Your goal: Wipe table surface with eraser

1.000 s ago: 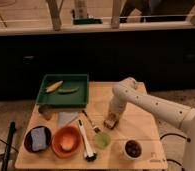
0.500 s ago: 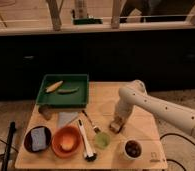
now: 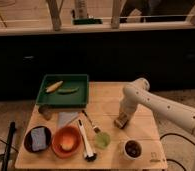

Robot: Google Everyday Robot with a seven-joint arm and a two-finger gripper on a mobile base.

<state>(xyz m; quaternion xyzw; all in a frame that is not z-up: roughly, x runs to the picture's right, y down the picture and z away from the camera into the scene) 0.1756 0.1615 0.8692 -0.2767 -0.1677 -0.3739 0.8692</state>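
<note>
The table surface (image 3: 141, 107) is a light tan wooden top with plank lines. My white arm reaches in from the right and bends down over the table's right half. My gripper (image 3: 122, 118) points down and is shut on the eraser (image 3: 120, 122), a small tan block with a dark underside. The eraser rests on the tabletop, to the right of the green cup (image 3: 102, 140).
A green tray (image 3: 46, 97) with two long pieces of food sits at the back left. Along the front stand a dark bowl holding a blue-grey sponge (image 3: 38, 138), an orange bowl (image 3: 66, 141), a white-handled brush (image 3: 84, 137) and a white cup (image 3: 132, 148). A fork (image 3: 90, 121) and grey cloth (image 3: 66, 118) lie mid-table.
My gripper has slid the eraser to the right across the tabletop, away from the green cup and the fork. Nothing else has moved.
</note>
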